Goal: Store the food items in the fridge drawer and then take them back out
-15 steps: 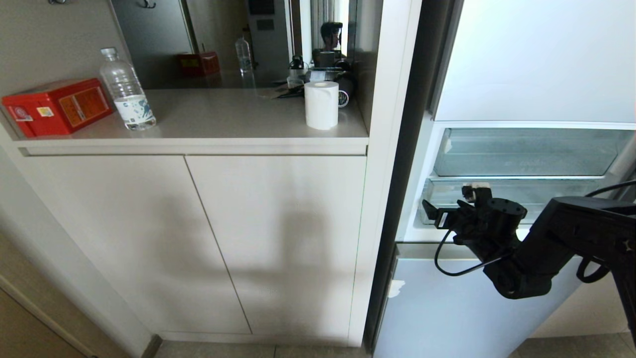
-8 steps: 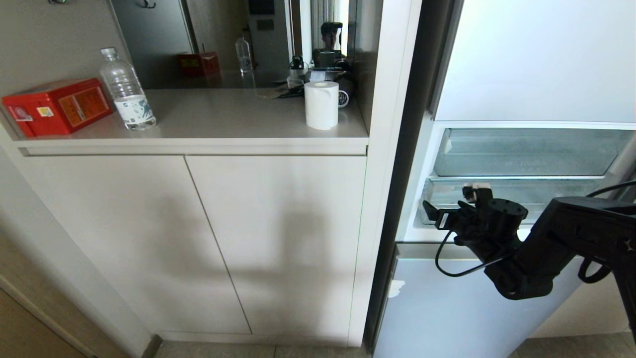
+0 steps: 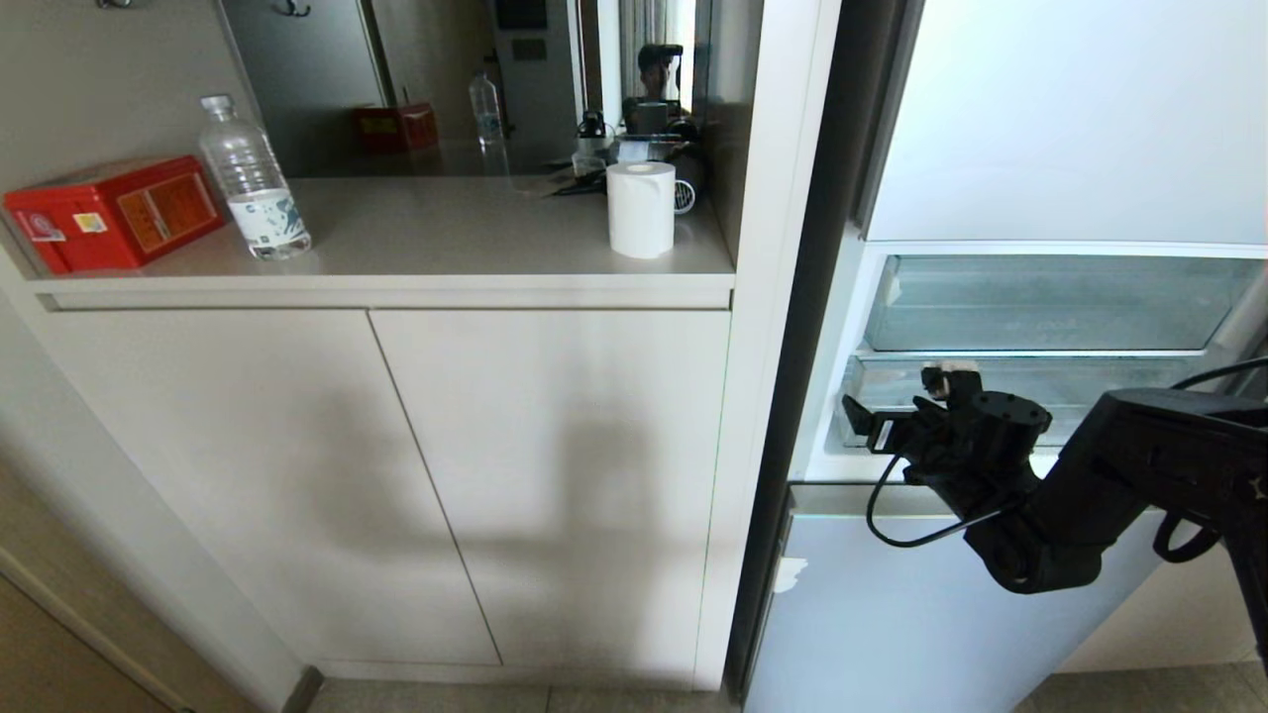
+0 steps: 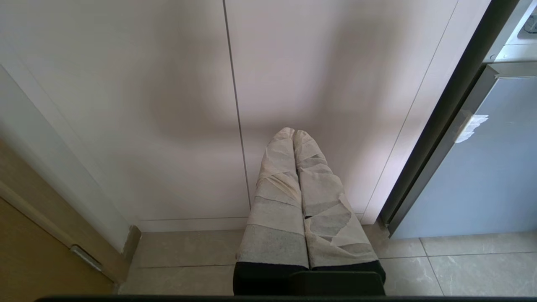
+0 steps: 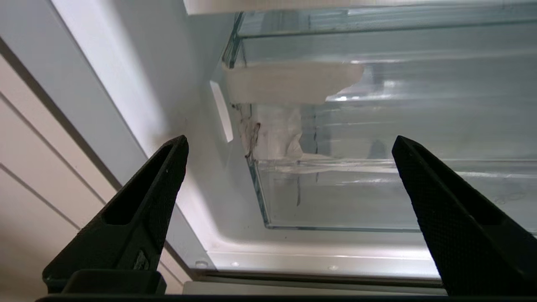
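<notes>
Right gripper, jaws wide and empty, sits near the lower drawer; misaligned advance risks striking its front.

Right arm reaches in from right, forearm angled up-left, wrist bent. Right end effector empty, black fingers spread wide apart. Left end effector hangs low, pointing almost level; taped fingers pressed together, nothing between.
</notes>
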